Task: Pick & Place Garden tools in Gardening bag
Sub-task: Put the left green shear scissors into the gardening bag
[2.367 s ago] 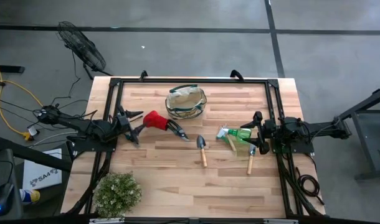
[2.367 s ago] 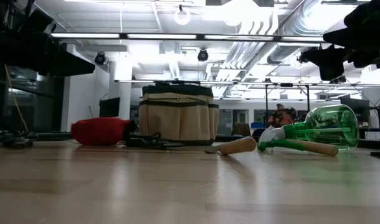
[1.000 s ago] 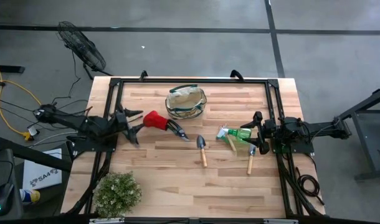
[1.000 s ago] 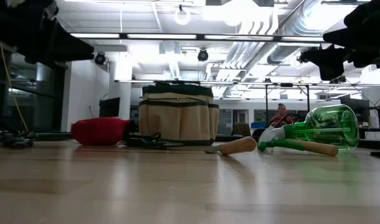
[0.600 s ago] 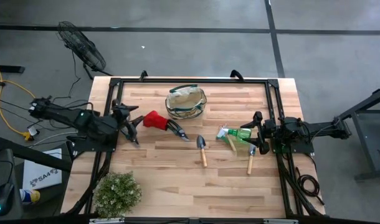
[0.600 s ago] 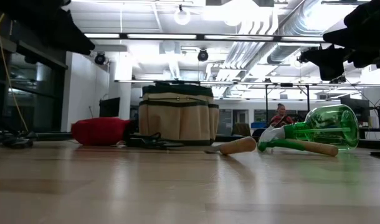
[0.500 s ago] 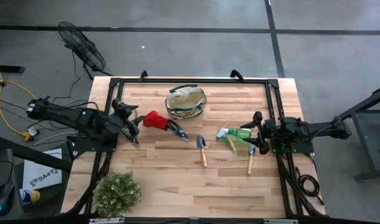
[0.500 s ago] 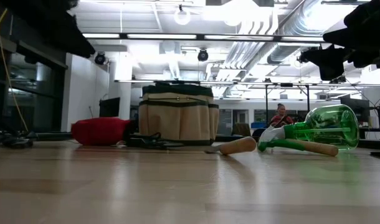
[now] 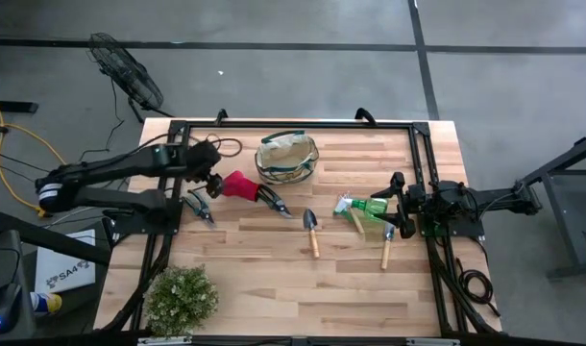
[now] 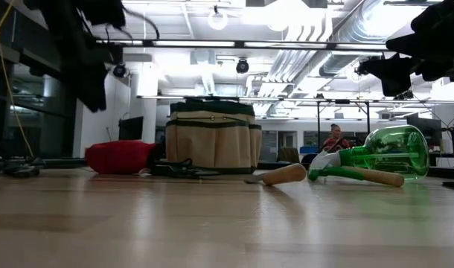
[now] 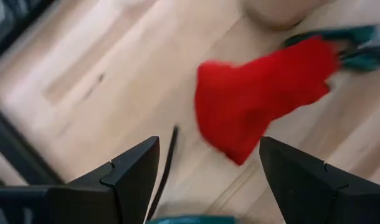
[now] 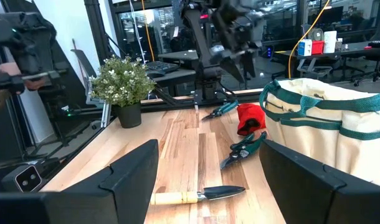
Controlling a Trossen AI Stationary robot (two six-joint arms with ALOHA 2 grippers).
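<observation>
A red cloth item and green-handled pruning shears (image 9: 247,189) lie on the table left of the beige gardening bag (image 9: 287,159), which stands on its base at the far middle. My left gripper (image 9: 212,180) hangs open just above the red cloth item's left end (image 11: 258,93), tipped down and touching nothing. A wooden-handled trowel (image 9: 312,232), a green sprayer (image 9: 367,207), a rake (image 9: 355,220) and a second trowel (image 9: 386,247) lie right of centre. My right gripper (image 9: 397,205) waits open and level at the right, above the sprayer's end.
A bushy potted plant (image 9: 181,298) stands at the near left corner. Small green-handled shears (image 9: 199,207) lie near the left arm's base. A black frame (image 9: 293,124) runs round the table. Bare wood lies along the near middle. A person sits in the room behind (image 10: 334,138).
My left arm has swung out from its base toward the far edge and risen. Its gripper has tipped from level to pointing steeply down, ending over the red cloth item's end. The tools and the bag have stayed where they were.
</observation>
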